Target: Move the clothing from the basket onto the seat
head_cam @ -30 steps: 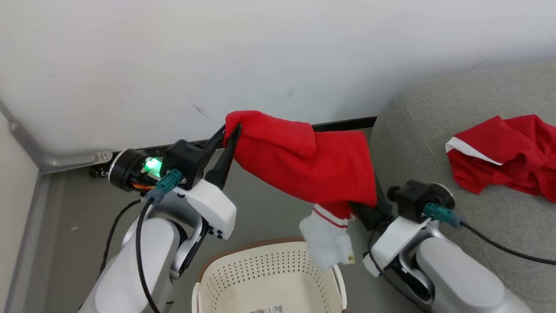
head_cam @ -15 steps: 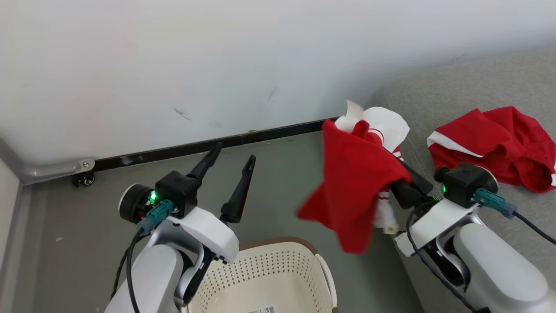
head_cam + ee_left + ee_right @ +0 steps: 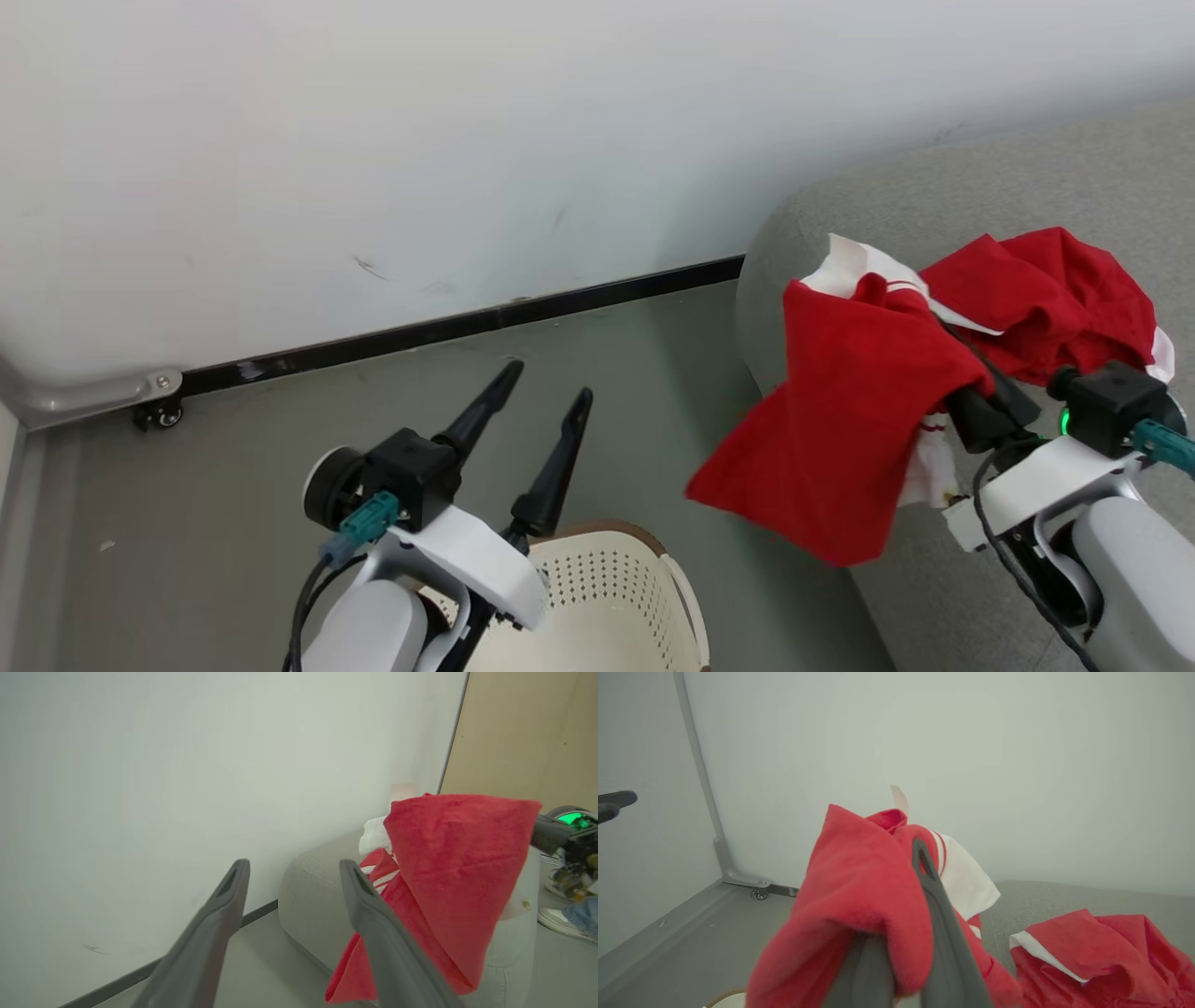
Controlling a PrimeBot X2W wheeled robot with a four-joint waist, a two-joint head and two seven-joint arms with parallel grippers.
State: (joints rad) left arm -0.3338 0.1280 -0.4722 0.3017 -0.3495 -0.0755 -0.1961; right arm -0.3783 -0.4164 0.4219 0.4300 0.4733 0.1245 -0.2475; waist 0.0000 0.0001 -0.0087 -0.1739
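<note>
At the edge of the light grey woven sofa point(image 3: 1027, 168), the right gripper point(image 3: 924, 872) clamps a red white-trimmed garment point(image 3: 840, 420); it should be carried further inboard before release. The left gripper point(image 3: 549, 383) gapes empty.

Basket low on the floor at the left, seat at the right, clothing on and beside the seat.

The basket point(image 3: 644, 583) sits on the floor point(image 3: 233, 448) in front of the wall point(image 3: 467, 140), with the left tool point(image 3: 549, 383) above its far rim. The seat point(image 3: 980, 187) stands to the right of the basket and reaches back to the wall. The loose garment point(image 3: 1046, 299) lies on the seat. The hanging garment point(image 3: 840, 429) droops from the right tool point(image 3: 976, 401) over the seat's left edge, just left of the loose garment and well apart from the left tool.
</note>
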